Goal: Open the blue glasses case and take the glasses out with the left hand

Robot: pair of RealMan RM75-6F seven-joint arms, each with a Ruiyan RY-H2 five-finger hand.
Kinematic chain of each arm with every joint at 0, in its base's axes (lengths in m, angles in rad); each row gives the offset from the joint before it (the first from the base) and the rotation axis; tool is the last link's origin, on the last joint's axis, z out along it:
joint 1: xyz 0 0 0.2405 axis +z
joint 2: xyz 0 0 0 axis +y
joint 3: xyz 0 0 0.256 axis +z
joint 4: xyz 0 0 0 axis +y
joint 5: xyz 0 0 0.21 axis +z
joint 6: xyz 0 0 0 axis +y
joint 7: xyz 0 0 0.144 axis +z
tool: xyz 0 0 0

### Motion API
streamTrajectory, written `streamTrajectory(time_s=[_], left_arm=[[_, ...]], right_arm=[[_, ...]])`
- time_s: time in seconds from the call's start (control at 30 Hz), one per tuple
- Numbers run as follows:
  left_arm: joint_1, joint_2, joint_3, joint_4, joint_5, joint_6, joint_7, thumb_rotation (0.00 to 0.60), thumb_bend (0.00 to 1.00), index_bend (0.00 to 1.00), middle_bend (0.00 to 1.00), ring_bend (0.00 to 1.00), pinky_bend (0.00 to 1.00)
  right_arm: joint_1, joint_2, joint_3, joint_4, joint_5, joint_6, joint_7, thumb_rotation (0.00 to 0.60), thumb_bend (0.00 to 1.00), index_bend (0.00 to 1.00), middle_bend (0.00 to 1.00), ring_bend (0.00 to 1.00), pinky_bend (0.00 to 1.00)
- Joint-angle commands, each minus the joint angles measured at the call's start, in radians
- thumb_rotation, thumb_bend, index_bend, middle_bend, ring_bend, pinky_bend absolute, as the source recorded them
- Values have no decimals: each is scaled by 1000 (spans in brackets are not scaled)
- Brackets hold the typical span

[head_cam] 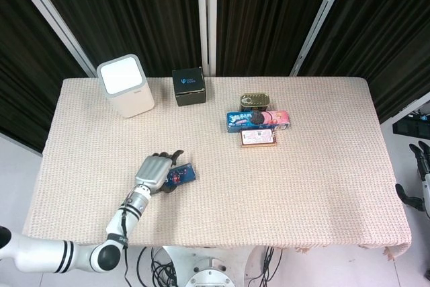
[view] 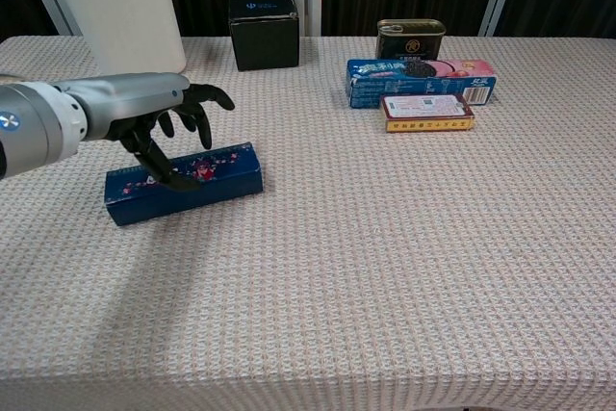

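— One hand is placed at the blue glasses case [view: 183, 183]?
— Yes: the left hand [view: 159, 113] is spread above its left half, nothing grasped; one fingertip seems rested on the lid. The case's long axis is laid left-right on the woven tablecloth [view: 404, 257], lid shut.
— And the right hand [head_cam: 418, 166]?
— Hung beyond the table edge, well apart; its fingers cannot be judged.
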Motion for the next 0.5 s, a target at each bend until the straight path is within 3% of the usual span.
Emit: streamTrajectory(time_s=[0.03, 0.23, 0.5], left_arm=[[-2, -1, 0, 1, -5, -1, 0, 600, 232, 114, 291, 201, 272], [-9, -2, -1, 5, -12, -3, 2, 600, 232, 114, 297, 202, 277], [-16, 1, -3, 8, -31, -11, -2, 600, 246, 122, 382, 202, 280]], right_arm=[[0, 0, 0, 0, 0, -1, 0, 600, 273, 0, 0, 0, 0], [1, 1, -2, 2, 3, -7, 0, 600, 274, 0, 0, 0, 0], [4, 8, -3, -6, 7, -18, -2, 600, 274, 0, 0, 0, 0]])
